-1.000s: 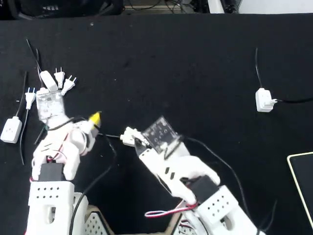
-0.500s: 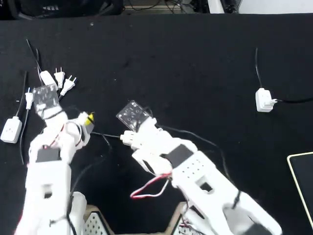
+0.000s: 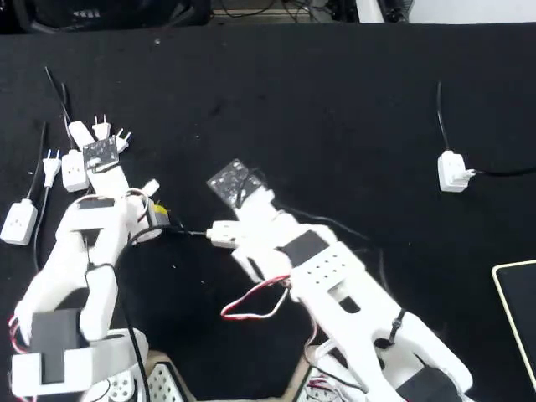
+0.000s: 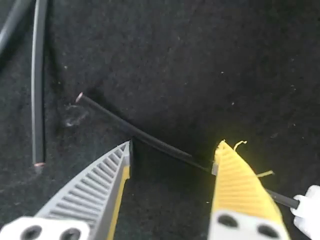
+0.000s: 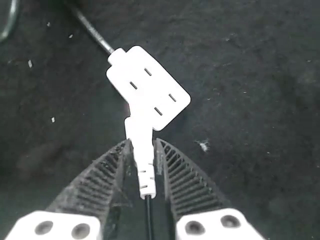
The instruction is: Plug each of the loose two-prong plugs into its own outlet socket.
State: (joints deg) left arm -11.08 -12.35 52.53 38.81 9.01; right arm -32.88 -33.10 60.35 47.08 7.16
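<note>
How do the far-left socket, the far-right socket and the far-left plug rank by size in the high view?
1. The far-right socket and the far-left socket look alike.
2. The far-left plug is smallest.

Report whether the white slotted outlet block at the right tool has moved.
No. The white slotted outlet block holds its place relative to the far-right white socket.

White plastic socket block (image 5: 148, 92), dark slots; white ribbed plug (image 5: 142, 167); black cloth table (image 3: 335, 109). Left gripper (image 4: 175, 150) ridged grey and yellow, right gripper (image 5: 142, 145) ridged black.
</note>
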